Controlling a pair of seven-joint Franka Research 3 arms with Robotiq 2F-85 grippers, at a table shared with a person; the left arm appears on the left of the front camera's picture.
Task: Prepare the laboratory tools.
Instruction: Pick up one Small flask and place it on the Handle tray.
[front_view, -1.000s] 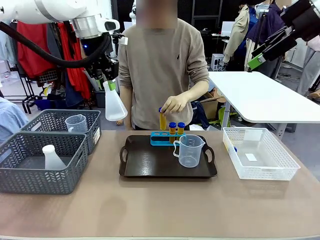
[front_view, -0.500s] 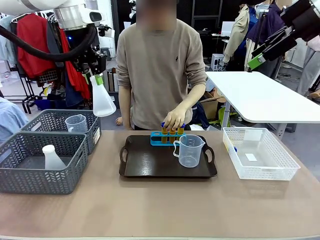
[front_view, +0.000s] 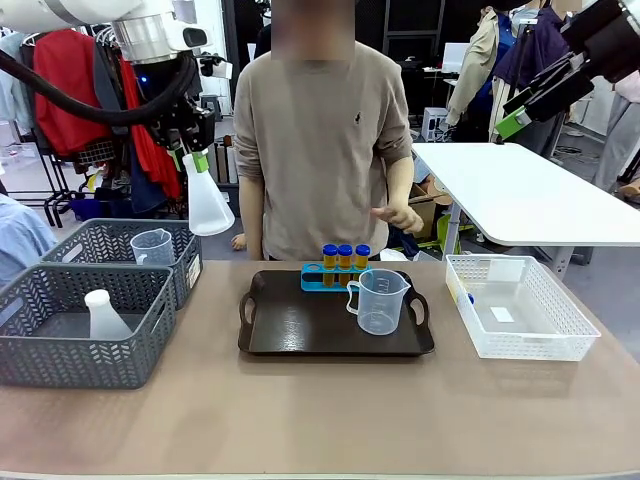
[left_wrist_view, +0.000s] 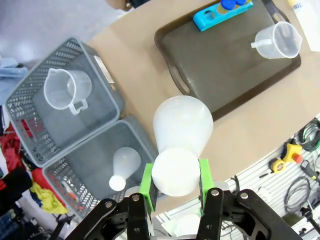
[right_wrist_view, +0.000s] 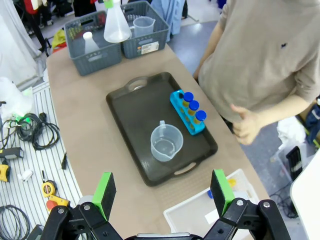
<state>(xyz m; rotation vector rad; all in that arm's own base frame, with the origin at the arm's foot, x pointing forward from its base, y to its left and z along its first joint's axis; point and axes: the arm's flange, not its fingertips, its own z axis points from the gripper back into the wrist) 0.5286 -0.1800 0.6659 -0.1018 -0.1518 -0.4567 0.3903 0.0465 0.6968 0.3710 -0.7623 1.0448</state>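
My left gripper (front_view: 197, 160) is shut on the neck of a translucent white conical flask (front_view: 208, 205), high above the grey baskets; the left wrist view shows the flask (left_wrist_view: 180, 130) between the green pads (left_wrist_view: 148, 182). Three blue-capped tubes of orange liquid (front_view: 344, 256) stand in a blue rack at the back of the dark tray (front_view: 290, 330). A clear handled beaker (front_view: 380, 300) stands on the tray to the right. My right gripper (front_view: 520, 110) hangs open high at the top right, and its wrist view looks down on the tubes (right_wrist_view: 193, 106) and beaker (right_wrist_view: 166, 142).
Two grey baskets sit at the left: the near one (front_view: 60, 350) holds a second flask (front_view: 103, 315), the far one (front_view: 100, 240) a second beaker (front_view: 152, 246). A white basket (front_view: 520, 340) stands at the right with a small blue item (front_view: 470, 297) inside. The person's hand (front_view: 400, 217) hovers behind the tray.
The person put a third tube into the rack and drew the hand back. My left gripper carried the flask leftward, toward the space above the grey baskets.
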